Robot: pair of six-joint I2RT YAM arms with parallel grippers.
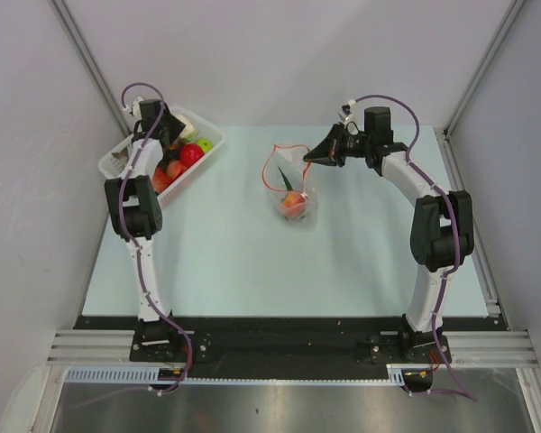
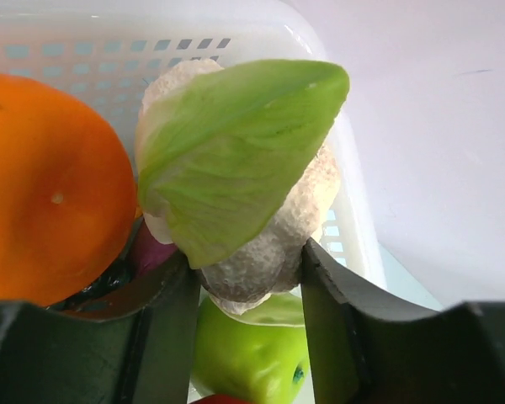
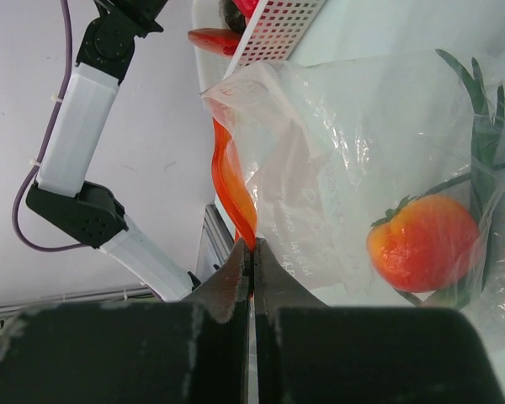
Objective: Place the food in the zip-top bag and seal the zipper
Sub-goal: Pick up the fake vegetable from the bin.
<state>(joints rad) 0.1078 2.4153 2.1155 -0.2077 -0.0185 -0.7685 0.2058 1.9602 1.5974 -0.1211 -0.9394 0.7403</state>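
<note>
Top external: the zip-top bag lies mid-table with its mouth gaping. The basket at ten o'clock holds several foods.

Left wrist: the left gripper clasps the cauliflower on both sides, with an orange at nine o'clock.

Right wrist: the right gripper, pressed together, pinches the zipper. A tomato and a green vegetable are already bagged.

Most of the food and the sealing remain, I judge.
</note>
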